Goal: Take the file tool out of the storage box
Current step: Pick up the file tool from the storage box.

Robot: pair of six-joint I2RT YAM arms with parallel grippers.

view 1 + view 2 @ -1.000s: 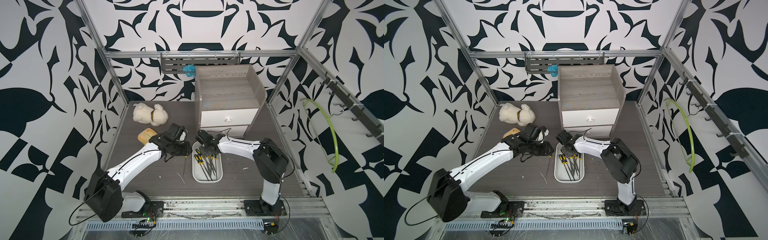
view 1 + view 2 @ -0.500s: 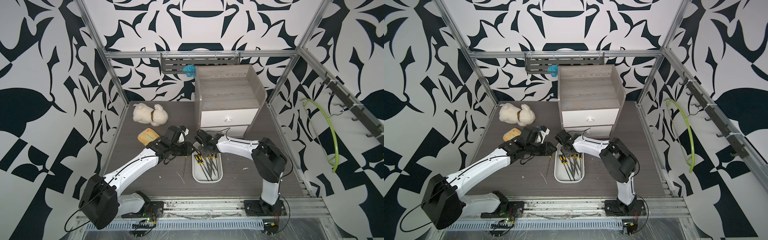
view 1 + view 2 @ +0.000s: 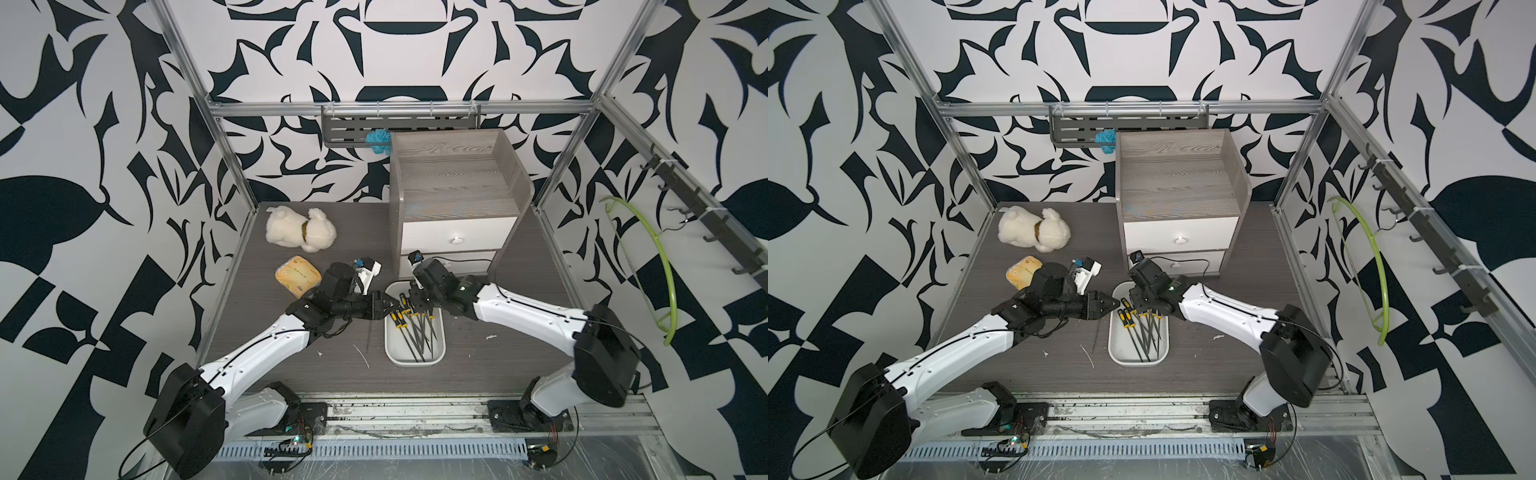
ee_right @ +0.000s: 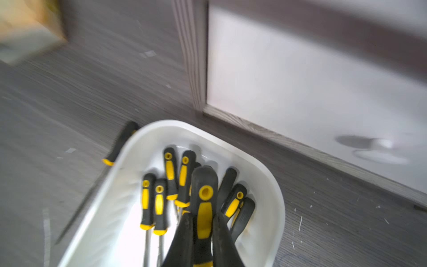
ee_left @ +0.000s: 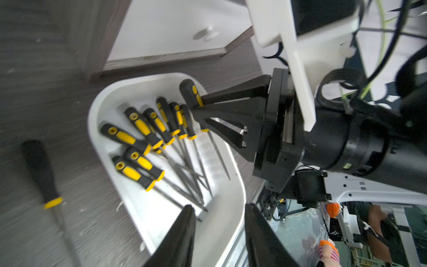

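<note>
One file tool (image 4: 204,208) is pinched by its black-and-yellow handle between the closed-in fingers of the right gripper (image 5: 198,105). It is at the storage box's (image 3: 415,360) far end, its blade slanting down among the other files (image 5: 138,138) inside. Lifting out looks like the step in hand, and the next move calls for a rise clear of the rim. The left gripper (image 5: 219,208) hovers at the box's left rim, fingers spread and empty, above a loose file (image 3: 369,332).
</note>
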